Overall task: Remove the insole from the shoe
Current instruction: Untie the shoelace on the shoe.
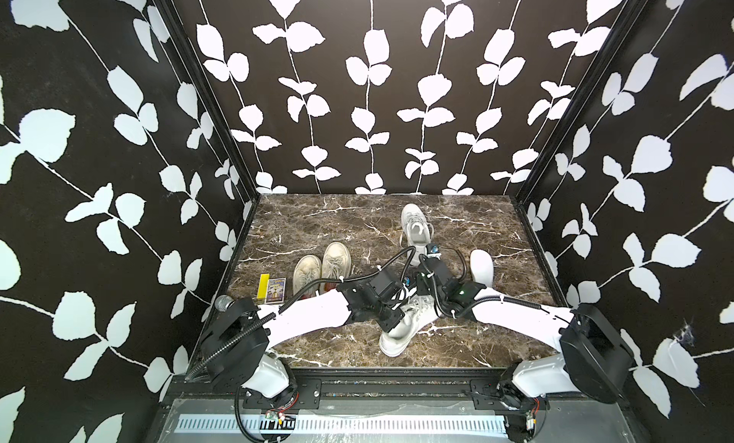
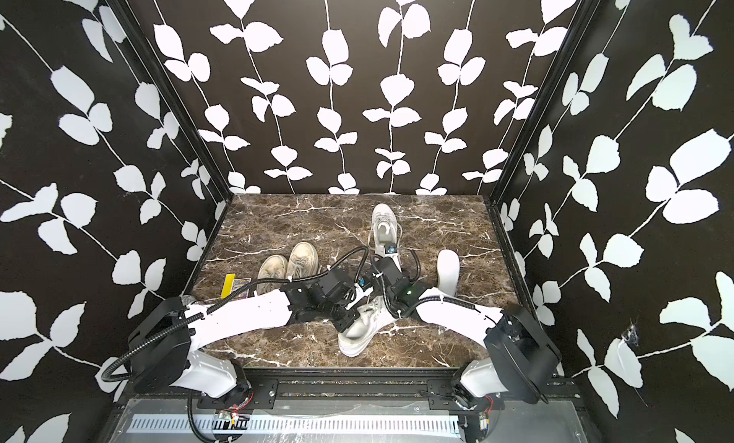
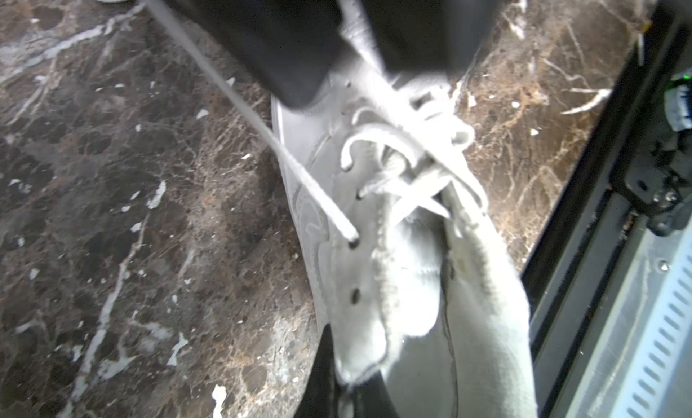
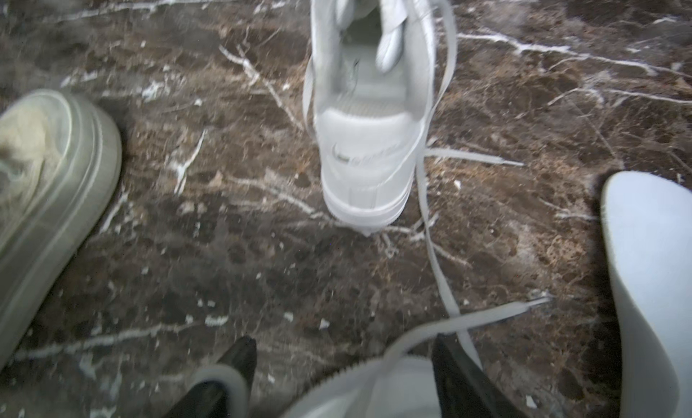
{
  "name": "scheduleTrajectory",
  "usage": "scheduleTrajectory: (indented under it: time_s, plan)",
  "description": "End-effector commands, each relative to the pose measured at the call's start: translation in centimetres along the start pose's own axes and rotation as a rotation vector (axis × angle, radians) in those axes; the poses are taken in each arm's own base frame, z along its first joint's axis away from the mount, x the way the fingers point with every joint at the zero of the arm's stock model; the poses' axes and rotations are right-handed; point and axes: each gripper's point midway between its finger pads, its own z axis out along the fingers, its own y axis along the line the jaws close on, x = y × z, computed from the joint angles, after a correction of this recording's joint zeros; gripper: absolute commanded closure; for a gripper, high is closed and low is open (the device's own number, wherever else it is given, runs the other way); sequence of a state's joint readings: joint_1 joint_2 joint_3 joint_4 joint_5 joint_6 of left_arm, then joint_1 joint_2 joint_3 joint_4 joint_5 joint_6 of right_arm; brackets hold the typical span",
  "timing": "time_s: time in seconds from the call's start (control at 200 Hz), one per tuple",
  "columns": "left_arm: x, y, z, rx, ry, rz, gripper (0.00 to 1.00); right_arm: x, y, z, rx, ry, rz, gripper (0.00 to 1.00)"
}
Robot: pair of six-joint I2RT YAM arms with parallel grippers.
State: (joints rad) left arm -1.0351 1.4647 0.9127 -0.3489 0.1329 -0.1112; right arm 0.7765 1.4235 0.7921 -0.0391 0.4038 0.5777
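Nearest the front rail point(image 1: 377, 375), the white shoe point(image 1: 393, 337) is lying diagonally on the worktop point(image 1: 317, 218), heel frontward, toe running back-right beneath the arms point(image 1: 313, 314). Left end effector point(image 3: 348, 378) is pinching white fabric at its mouth, tongue or insole I cannot tell; right end effector point(image 4: 344, 346) is straddling the toe, spread.

1. Two white leather lace-up sneakers are sitting on the brown marble surface point(image 1: 317, 222): a near sneaker point(image 1: 397, 335) and a far sneaker point(image 1: 415, 222).
2. Two worn beige canvas sneakers point(image 1: 337, 260) are standing together.
3. One white foam insole point(image 1: 481, 268) is lying loose.
4. One yellow rectangular box point(image 1: 263, 288) and one small printed card box point(image 1: 276, 291) are lying together.
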Motion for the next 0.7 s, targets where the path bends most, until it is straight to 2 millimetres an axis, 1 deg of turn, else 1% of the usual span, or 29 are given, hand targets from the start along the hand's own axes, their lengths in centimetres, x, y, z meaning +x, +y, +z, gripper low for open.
scheduleTrajectory:
  time_s: [0.0, 0.135, 0.27, 0.315, 0.33, 0.38, 0.53, 0.55, 0.56, 0.59, 0.695]
  plan:
    - [-1.7, -1.6, -1.6, 0.062, -0.086, 0.039, 1.0, -2.8, 0.3, 0.5, -0.002, -0.065, 0.084, 0.22]
    - [-1.5, -1.5, -1.8, 0.06, -0.087, 0.037, 1.0, -4.4, 1.0, 1.7, -0.02, -0.06, 0.09, 0.19]
    - [-1.2, -1.5, -2.3, 0.055, -0.095, 0.033, 1.0, -6.8, 1.4, 3.0, -0.028, -0.061, 0.109, 0.16]
    - [-1.2, -1.4, -2.5, 0.051, -0.097, 0.029, 1.0, -8.1, 1.7, 3.0, -0.039, -0.073, 0.112, 0.16]
    - [-1.1, -1.4, -2.5, 0.05, -0.095, 0.028, 1.0, -7.8, 1.7, 3.7, -0.031, -0.058, 0.106, 0.16]
    - [-0.9, -1.4, -2.6, 0.049, -0.094, 0.023, 1.0, -8.8, 2.0, 4.1, -0.033, -0.06, 0.096, 0.15]
    - [-0.6, -1.4, -3.0, 0.047, -0.097, 0.013, 1.0, -12.2, 2.9, 4.5, -0.036, -0.071, 0.071, 0.12]
    - [-0.5, -1.3, -3.0, 0.044, -0.096, 0.012, 1.0, -12.2, 2.8, 4.6, -0.033, -0.062, 0.064, 0.12]
    - [-0.5, -1.3, -3.0, 0.042, -0.096, 0.012, 1.0, -13.1, 3.1, 4.4, -0.04, -0.078, 0.068, 0.12]
    - [-0.4, -1.2, -3.0, 0.038, -0.093, 0.011, 1.0, -14.0, 3.4, 4.3, -0.043, -0.086, 0.065, 0.11]
    - [-0.3, -1.0, -3.2, 0.021, -0.093, 0.009, 1.0, -15.3, 3.6, 4.0, -0.042, -0.094, 0.06, 0.1]
